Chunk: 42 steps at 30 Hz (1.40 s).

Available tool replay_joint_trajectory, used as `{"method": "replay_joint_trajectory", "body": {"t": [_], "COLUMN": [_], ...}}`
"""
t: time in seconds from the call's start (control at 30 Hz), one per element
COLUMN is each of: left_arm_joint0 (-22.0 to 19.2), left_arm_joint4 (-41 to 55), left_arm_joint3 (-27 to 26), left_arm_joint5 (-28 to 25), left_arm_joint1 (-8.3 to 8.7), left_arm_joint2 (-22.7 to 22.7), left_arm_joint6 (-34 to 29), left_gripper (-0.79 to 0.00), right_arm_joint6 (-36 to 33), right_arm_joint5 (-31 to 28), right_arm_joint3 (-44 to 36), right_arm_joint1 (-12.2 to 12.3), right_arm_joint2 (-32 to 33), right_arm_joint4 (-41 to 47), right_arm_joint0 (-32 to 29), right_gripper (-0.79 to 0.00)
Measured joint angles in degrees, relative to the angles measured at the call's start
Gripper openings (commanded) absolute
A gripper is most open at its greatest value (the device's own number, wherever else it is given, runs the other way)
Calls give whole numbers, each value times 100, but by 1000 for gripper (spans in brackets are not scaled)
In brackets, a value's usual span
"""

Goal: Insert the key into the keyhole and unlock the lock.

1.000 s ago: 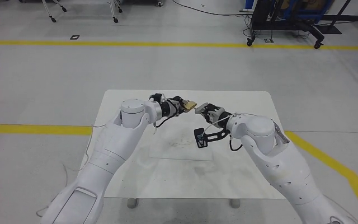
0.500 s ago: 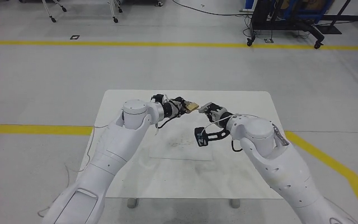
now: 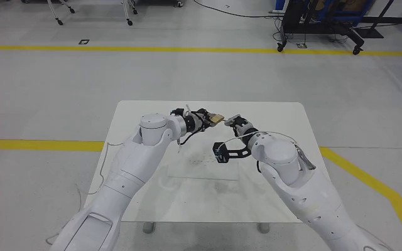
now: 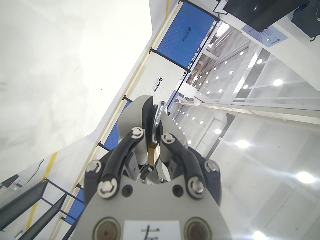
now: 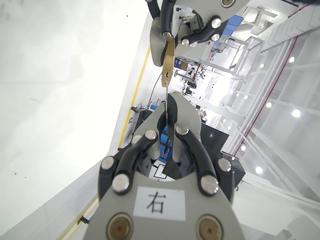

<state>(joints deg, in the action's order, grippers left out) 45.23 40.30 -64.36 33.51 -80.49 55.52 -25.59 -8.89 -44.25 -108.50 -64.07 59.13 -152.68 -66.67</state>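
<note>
My left gripper (image 3: 211, 118) is shut on a brass padlock (image 3: 216, 118), held above the back middle of the white table (image 3: 144, 119). In the left wrist view the padlock (image 4: 153, 148) sits edge-on between the fingers (image 4: 135, 118). My right gripper (image 3: 231, 120) faces it from the other side, shut on a thin silver key (image 5: 166, 101). In the right wrist view the key's tip meets the keyhole end of the padlock (image 5: 167, 68), which hangs from the left gripper (image 5: 162, 51). How deep the key sits cannot be told.
Both arms meet over the back middle of the table, above a transparent sheet (image 3: 201, 163) lying on it. A black camera bracket sticks out from the right wrist. Yellow floor lines (image 3: 50, 145) run past the table sides.
The right arm has rolled and shifted left, with the key still at the padlock's end. The gap between the two grippers has hardly changed. The left arm barely moved.
</note>
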Motion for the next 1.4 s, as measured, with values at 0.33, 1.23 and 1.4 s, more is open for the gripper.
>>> {"method": "replay_joint_trajectory", "body": {"t": [0.33,1.23,1.4], "left_arm_joint0": [-14,90,183], "left_arm_joint4": [32,-840,-971], "left_arm_joint3": [43,65,-16], "left_arm_joint5": [98,-880,-1443], "left_arm_joint1": [-13,111,138], "left_arm_joint2": [-3,221,335], "left_arm_joint6": [-144,-244,-289], "left_gripper": [-785,-785,-785], "right_arm_joint6": [-118,-17,585], "right_arm_joint5": [-131,-233,312], "right_arm_joint3": [100,428,683], "right_arm_joint1": [-71,-168,-192], "right_arm_joint2": [-74,-89,566], "right_arm_joint4": [172,623,1730], "right_arm_joint0": [122,305,44], "right_gripper": [-785,0,0]}}
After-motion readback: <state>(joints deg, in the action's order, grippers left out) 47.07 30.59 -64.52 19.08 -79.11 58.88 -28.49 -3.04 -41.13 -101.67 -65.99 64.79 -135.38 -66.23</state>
